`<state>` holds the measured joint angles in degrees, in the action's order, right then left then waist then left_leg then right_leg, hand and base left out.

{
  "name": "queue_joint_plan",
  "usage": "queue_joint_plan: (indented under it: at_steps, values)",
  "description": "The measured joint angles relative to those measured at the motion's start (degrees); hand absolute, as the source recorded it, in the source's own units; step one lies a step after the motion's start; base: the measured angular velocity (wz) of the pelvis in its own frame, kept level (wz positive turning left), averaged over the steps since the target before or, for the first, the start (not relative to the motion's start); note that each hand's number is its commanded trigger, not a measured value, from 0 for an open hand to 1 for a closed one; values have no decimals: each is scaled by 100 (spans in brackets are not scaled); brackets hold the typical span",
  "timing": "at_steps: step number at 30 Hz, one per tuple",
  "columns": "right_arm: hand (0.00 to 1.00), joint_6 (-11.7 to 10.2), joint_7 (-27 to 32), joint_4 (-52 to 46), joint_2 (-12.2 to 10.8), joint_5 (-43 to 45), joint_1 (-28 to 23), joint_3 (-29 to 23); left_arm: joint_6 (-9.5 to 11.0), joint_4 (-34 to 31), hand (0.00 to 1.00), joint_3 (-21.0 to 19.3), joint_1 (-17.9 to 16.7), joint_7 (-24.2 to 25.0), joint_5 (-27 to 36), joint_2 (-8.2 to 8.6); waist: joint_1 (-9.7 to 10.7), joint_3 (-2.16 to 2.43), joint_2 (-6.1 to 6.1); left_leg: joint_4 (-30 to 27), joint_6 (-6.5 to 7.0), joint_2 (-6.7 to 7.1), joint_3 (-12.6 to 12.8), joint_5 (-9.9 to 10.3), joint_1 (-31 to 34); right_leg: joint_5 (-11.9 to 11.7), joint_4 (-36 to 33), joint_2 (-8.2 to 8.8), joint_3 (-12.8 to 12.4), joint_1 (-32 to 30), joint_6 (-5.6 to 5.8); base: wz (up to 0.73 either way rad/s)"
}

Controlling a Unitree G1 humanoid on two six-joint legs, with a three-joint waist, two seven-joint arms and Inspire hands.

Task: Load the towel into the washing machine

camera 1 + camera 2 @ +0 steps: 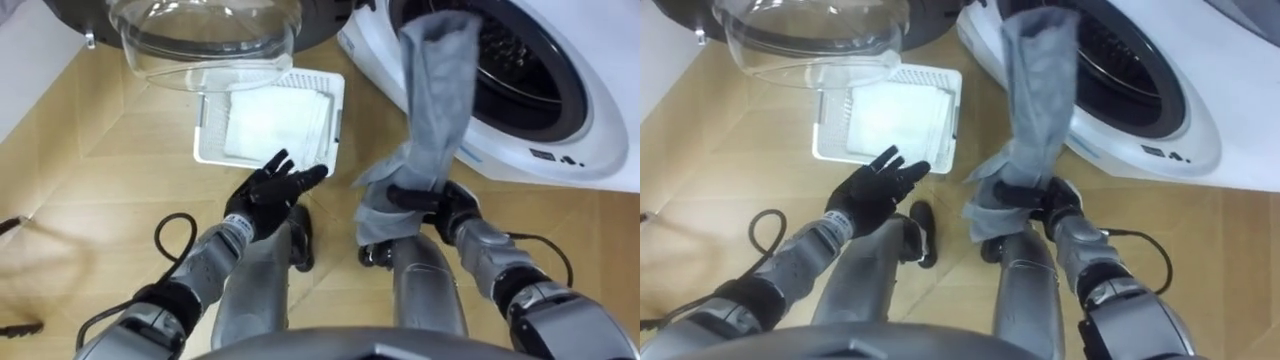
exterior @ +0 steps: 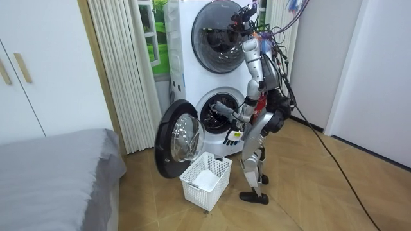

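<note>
Left eye view: my right robot hand is gripping the grey towel near its lower end, fingers curled round the bunched cloth. The rest of the towel is stretching up and fwd from that grip. Its top end is reaching the drum mouth of the washing machine; I can't tell whether it's lying over the rim or inside. So the long axis is running from my hand straight toward the opening, which lies ahead and a bit to the right, i.e. on the right arm's side. My left robot hand is hovering open, fingers spread and holding nothing, above the floor near the white basket. The door is hanging open off to my left.

Room view: I'm standing right in front of the lower machine, leaning slightly toward it, w/ the door swung out and the basket on the floor beside my feet. The hands are too small here to read.

Right eye view: same layout. The right robot hand is clamping the towel and the left is open and idle. My guess: the next move is pushing the gripped end fwd along that axis into the drum, so the right arm is the one to do it.
</note>
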<state>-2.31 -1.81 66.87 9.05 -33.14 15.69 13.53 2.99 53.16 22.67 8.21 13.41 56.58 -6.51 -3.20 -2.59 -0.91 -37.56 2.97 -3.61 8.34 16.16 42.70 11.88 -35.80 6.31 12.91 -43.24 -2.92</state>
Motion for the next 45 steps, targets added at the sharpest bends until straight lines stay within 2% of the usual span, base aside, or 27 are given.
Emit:
queue_joint_plan:
  at_steps: [4,8,11,16,22,23,24,29,30,33,36,40,41,42,45]
  values:
    - [100,130,-47,-2,77,-574,38,-245,-13,-4,0,-19,-5,-139,-3,-53,32,-23,38,-6,0,35,-36,-1,7,20,-26,28,8,0,16,5]
    - [100,265,-80,73,78,-1215,258,-586,-30,-12,0,-256,14,-294,-147,-75,142,-90,198,-31,9,51,-28,-6,17,40,-108,52,-2,-11,33,0]
    - [100,330,-83,206,122,-1629,396,-714,-74,-32,0,-350,31,-410,-222,-78,153,-74,294,-95,12,40,-48,-4,100,41,-122,47,18,-60,33,2]
    - [100,545,-277,293,322,-1689,502,-810,-202,-13,0,-450,64,-545,-260,-78,153,-65,316,-174,28,40,-46,4,193,40,-177,63,28,-132,34,0]
    - [100,838,-417,542,484,-2566,688,-863,-350,-65,0,-459,-13,-630,-372,-187,91,-48,388,-219,31,30,33,2,187,35,-242,73,-29,-192,25,-3]
    - [100,894,-416,527,488,-2628,719,-894,-386,-221,0,-471,-79,-672,-379,-236,103,-48,424,-226,31,29,39,2,189,36,-266,81,-37,-205,21,-3]
    - [100,1020,-400,483,489,-2729,790,-955,-392,-428,0,-500,-139,-678,-370,-301,109,-39,524,-225,35,33,84,-1,202,43,-329,101,-95,-280,11,-6]
    - [100,1299,-225,376,498,-3692,1251,-1126,-383,-476,0,-532,-81,-707,-373,-304,175,-47,671,-317,100,98,90,-38,278,46,-498,199,-104,-368,14,5]
    - [100,1412,-127,228,498,-3855,1298,-1322,-377,-516,0,-593,-107,-744,-344,-288,200,-45,714,-320,125,134,92,-54,274,52,-539,255,-87,-369,26,16]
    - [100,1599,156,-115,498,-4490,1465,-1650,-376,-754,0,-700,-332,-843,-364,-324,277,-38,781,-403,177,182,72,-47,301,70,-618,282,-80,-373,73,12]
    - [100,1618,479,-346,498,-4958,1676,-2149,-393,-1107,0,-832,-553,-948,-523,-300,367,-38,787,-415,256,237,75,-75,369,59,-625,348,-59,-412,144,12]
    - [100,1617,804,-390,498,-5256,1874,-2370,-388,-1290,0,-903,-676,-981,-613,-246,453,-37,790,-446,348,330,110,-88,470,67,-711,402,-154,-540,254,9]
    - [59,1617,881,-390,498,-5269,1886,-2435,-388,-1290,0,-912,-679,-1016,-615,-229,468,-37,790,-471,370,344,130,-75,479,79,-746,423,-171,-552,278,0]
    - [0,1617,968,-390,498,-5269,1887,-2443,-388,-1292,0,-934,-678,-1028,-624,-219,496,-37,790,-501,399,352,138,-56,484,95,-796,442,-174,-553,304,0]
    - [0,1616,1224,-390,498,-5276,1905,-2506,-388,-1337,0,-982,-639,-1047,-628,-187,523,-37,790,-520,430,375,143,-36,492,112,-808,468,-180,-554,332,1]
